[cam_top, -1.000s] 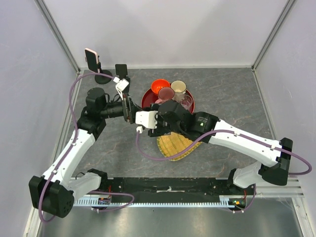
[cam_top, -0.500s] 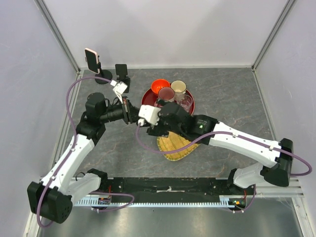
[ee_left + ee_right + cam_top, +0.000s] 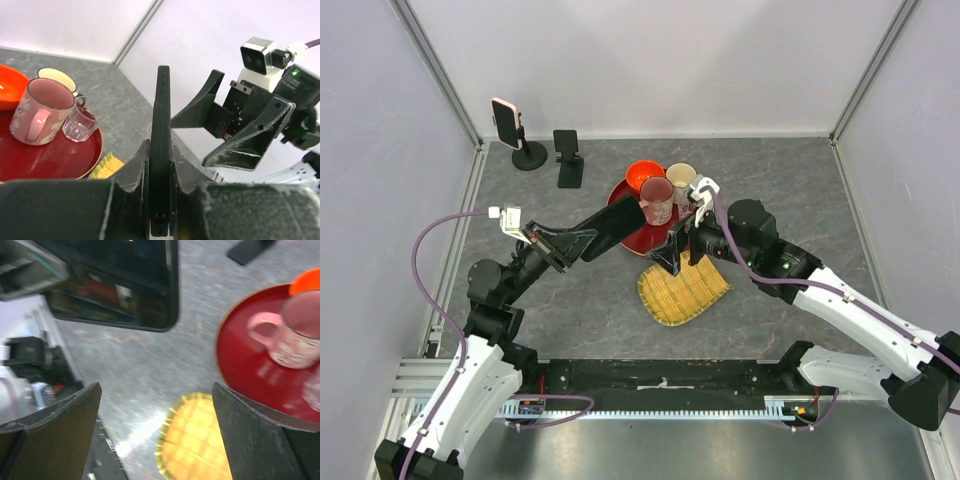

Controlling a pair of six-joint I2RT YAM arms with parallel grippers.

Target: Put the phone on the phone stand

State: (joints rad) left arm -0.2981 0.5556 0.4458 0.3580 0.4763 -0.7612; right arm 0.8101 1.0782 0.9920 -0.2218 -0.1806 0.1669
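Note:
The phone (image 3: 615, 228) is a black slab held over the table left of the red tray, with my left gripper (image 3: 560, 243) shut on its lower end. The left wrist view shows the phone (image 3: 161, 100) edge-on and upright, both pads of the left gripper (image 3: 160, 150) pressed against it. My right gripper (image 3: 685, 240) stands open just right of the phone, apart from it; its fingers (image 3: 250, 135) gape wide. In the right wrist view the phone (image 3: 120, 285) lies beyond the open right gripper (image 3: 155, 425). The empty black phone stand (image 3: 570, 160) sits at the back left.
A red tray (image 3: 620, 200) holds an orange bowl (image 3: 643, 175), a pink mug (image 3: 657, 197), a beige cup (image 3: 681, 178) and a glass. A yellow woven mat (image 3: 682, 292) lies in front of it. A second stand (image 3: 528, 155) carries a pink-cased phone (image 3: 505, 117) in the back-left corner.
The two grippers met near the middle of the table; the left jaws closed on the phone, the right jaws opened. Both arms then pulled apart, the left drawing the phone nearer, the right withdrawing rightward.

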